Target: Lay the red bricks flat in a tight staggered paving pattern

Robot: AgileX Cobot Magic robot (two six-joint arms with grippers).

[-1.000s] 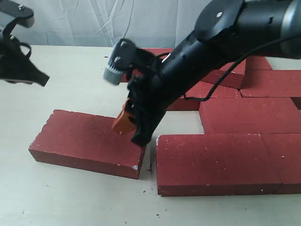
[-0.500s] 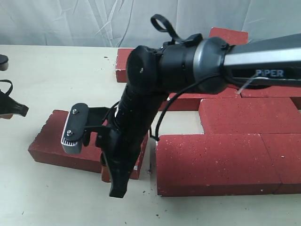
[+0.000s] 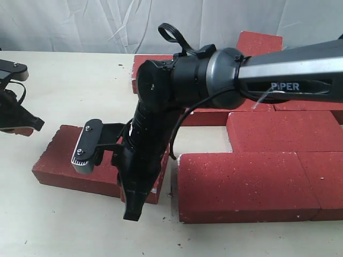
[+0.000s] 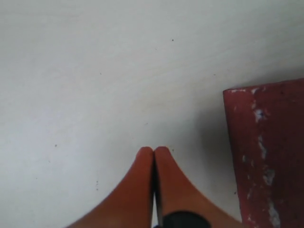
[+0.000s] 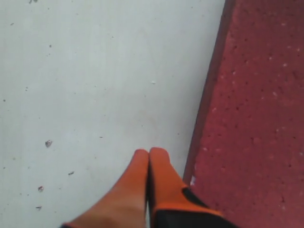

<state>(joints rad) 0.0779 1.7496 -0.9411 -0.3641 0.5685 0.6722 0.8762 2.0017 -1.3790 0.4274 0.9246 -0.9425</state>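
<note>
Grainy, white-specked red bricks (image 3: 257,184) lie flat on the pale table (image 3: 69,80), most packed in staggered rows; one loose brick (image 3: 61,160) sits askew to their left. The right gripper (image 3: 132,216), fingers pressed together and empty, points down beside its right end; the left gripper (image 4: 153,152), likewise, is near its left end.

Bricks (image 3: 241,187) are dark red with white specks, fingertips (image 5: 135,178) orange.

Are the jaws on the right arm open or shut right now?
Shut. In the right wrist view the right gripper shows its orange jaws pressed together, nothing between them.
</note>
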